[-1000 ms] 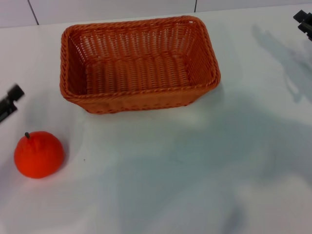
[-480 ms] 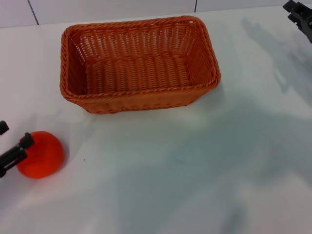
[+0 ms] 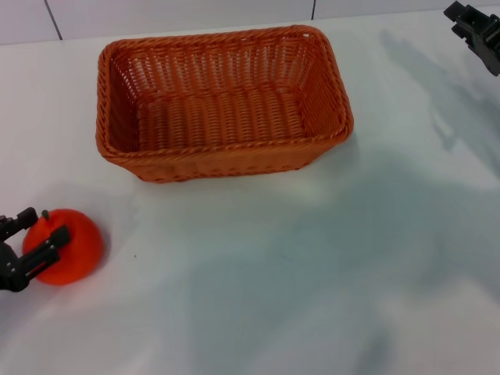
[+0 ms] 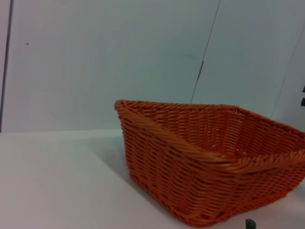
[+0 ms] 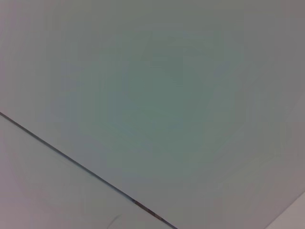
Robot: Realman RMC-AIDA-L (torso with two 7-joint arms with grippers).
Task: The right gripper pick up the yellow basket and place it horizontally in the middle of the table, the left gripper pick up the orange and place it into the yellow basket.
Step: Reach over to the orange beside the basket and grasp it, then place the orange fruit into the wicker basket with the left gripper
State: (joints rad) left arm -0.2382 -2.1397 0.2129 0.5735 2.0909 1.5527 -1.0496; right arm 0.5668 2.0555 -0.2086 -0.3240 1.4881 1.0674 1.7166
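The orange (image 3: 69, 246) sat near the left front of the glossy white worktop (image 3: 312, 258), with the left gripper (image 3: 33, 241) spread wide around it. The yellow basket (image 3: 223, 101) stood behind, mid-worktop, before a pale panelled wall. The right gripper (image 3: 473, 25) hung far right; its fingers could not be made out.

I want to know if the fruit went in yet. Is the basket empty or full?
Empty. The yellow basket shows only its bare woven floor, and the orange sits outside on the table.
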